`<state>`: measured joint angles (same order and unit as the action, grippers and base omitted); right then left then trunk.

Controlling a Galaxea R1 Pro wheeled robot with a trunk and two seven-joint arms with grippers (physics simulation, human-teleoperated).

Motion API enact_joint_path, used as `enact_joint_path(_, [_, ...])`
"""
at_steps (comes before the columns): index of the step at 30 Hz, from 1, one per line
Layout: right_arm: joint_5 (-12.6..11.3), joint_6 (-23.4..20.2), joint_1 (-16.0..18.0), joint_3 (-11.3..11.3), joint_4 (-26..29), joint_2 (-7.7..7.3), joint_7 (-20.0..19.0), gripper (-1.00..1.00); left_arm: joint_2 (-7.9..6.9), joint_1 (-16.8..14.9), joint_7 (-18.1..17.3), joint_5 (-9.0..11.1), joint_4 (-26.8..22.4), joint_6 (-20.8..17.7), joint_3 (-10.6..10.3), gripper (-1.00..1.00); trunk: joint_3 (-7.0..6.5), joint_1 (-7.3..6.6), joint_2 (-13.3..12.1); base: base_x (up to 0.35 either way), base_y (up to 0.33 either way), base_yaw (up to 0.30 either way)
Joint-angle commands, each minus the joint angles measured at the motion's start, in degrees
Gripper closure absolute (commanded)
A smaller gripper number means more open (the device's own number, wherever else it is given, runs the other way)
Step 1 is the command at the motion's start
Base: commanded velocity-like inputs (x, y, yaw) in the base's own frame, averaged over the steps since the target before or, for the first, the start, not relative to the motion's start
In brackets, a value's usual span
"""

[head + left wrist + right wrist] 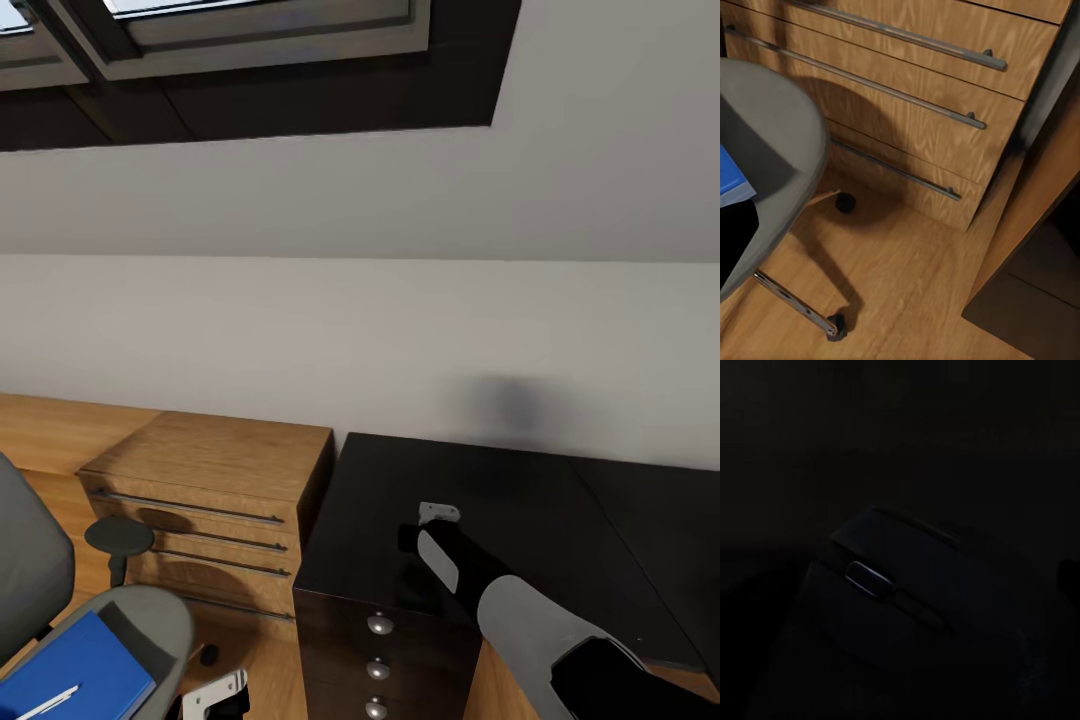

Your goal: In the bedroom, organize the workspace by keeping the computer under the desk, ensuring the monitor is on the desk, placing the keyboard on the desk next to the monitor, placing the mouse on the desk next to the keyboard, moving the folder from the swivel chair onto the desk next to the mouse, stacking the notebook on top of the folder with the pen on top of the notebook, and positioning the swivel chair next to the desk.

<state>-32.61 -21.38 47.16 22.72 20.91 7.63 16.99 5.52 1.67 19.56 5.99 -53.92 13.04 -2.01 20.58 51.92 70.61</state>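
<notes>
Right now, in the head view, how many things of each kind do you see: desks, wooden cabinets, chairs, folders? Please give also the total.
Desk: 1
Wooden cabinet: 1
Swivel chair: 1
Blue folder: 1
Total: 4

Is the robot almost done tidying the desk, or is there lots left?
Lots left. The black desk shows no monitor or keyboard on the part in view. In hand: the right gripper is low over the desk, and its wrist camera shows the mouse close up. Still to do: the blue folder lies on the swivel chair, a pen on it.
</notes>
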Motion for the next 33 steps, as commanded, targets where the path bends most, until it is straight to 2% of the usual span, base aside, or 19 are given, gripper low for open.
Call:
enact_joint_path(1, [-0.49,-0.22,0.04,0.48,0.07,0.20,0.51,1.00,-0.03,0.00,0.21,0.60,-0.05,0.24,-0.18,-1.00,0.06,0.00,0.04,0.000,0.000,0.083])
enact_joint_path(9, [-0.36,-0.24,0.04,0.45,-0.16,1.39,0.57,1.00,-0.06,0.00,0.21,0.60,-0.05,0.24,-0.18,-1.00,0.06,0.00,0.04,0.000,0.000,0.169])
enact_joint_path(19, [-0.35,-0.24,0.04,0.59,-0.25,1.73,0.29,1.00,-0.07,-0.01,0.21,0.60,-0.05,0.24,-0.18,-1.00,0.06,0.00,0.04,0.000,0.000,0.065])
enact_joint_path(23, [-0.30,-0.24,0.00,0.81,-0.25,2.36,0.24,1.00,-0.07,0.00,0.21,0.57,-0.05,0.24,-0.18,-1.00,0.06,0.00,0.04,0.000,0.000,0.040])
enact_joint_path(29, [0.68,-0.27,-0.04,0.98,-0.30,2.36,0.11,1.00,-0.07,-0.01,0.21,0.57,0.02,0.24,-0.18,-1.00,0.06,0.00,0.04,0.000,0.000,0.176])
enact_joint_path(33, [0.93,-0.52,-0.05,2.44,-0.34,2.36,-1.03,1.00,-0.07,-0.02,0.21,0.53,0.02,0.24,-0.18,-1.00,0.06,0.00,0.04,0.000,0.000,0.265])
